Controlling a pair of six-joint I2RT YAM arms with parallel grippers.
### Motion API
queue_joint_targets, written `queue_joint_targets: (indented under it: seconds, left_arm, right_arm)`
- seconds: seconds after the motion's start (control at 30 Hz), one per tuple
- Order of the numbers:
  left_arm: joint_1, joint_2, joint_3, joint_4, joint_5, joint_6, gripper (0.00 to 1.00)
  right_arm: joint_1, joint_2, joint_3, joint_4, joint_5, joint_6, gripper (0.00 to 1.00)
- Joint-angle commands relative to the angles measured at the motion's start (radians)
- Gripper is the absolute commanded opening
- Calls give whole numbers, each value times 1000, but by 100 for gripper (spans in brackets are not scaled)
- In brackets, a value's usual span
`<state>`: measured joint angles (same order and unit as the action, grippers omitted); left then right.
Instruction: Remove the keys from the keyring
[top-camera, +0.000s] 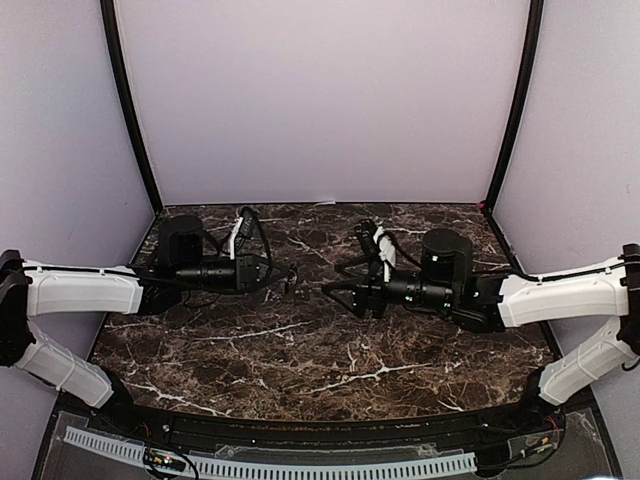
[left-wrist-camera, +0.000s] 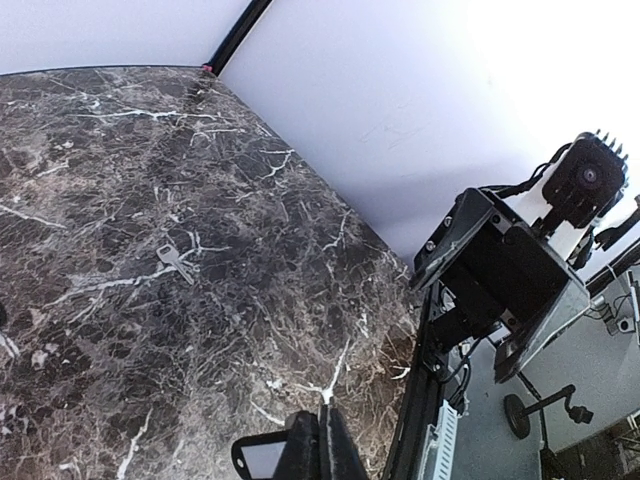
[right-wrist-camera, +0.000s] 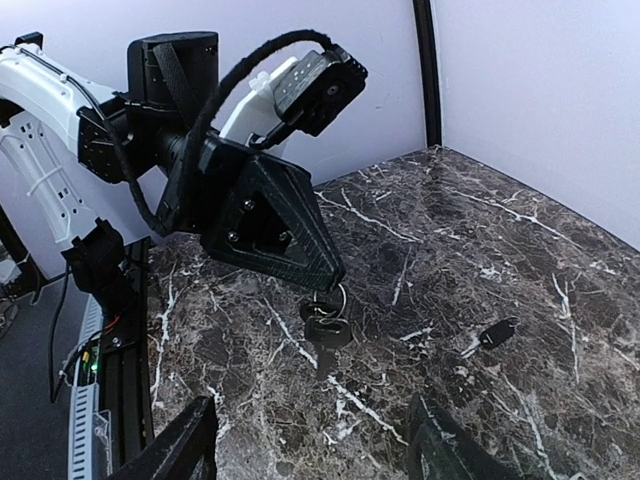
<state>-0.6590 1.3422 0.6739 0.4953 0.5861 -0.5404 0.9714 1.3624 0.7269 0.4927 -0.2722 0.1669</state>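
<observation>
Silvery keyring (right-wrist-camera: 338, 299) with key (right-wrist-camera: 325, 335) hangs from left tool (right-wrist-camera: 326, 287).

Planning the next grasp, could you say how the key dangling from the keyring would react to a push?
The key hangs free under the keyring in the left tool, so it would probably swing or twist away. It looks like small flat metal: likely stiff, light and slippery.

left jaws on the left, right jaws on the right, tips facing over the middle of the surface (right-wrist-camera: 520, 260) | keyring (right-wrist-camera: 333, 300) hangs under the left jaws | hanging key (right-wrist-camera: 326, 335) on the keyring, just under it | loose key (right-wrist-camera: 495, 333) flat on the surface, near but apart | other key (left-wrist-camera: 175, 262) flat on the surface, alone
</observation>
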Motion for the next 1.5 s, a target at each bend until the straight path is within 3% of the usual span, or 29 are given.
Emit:
queue_joint_targets:
  seconds: [0.0, 0.57, 1.17, 1.47]
  left_arm:
    - [-24, 6, 58, 69, 53, -28, 0]
    - [-71, 3, 93, 113, 29, -74, 0]
    - [-91, 12, 98, 167, -17, -133, 0]
    - [-98, 11, 93, 179, -32, -143, 0]
  right_arm:
    - [69, -3, -7, 58, 171, -40, 63]
    - [223, 171, 71, 166, 553, -54, 62]
    - [230, 222, 98, 235, 581, -51, 57]
    - [234, 255, 103, 257, 682, -53, 36]
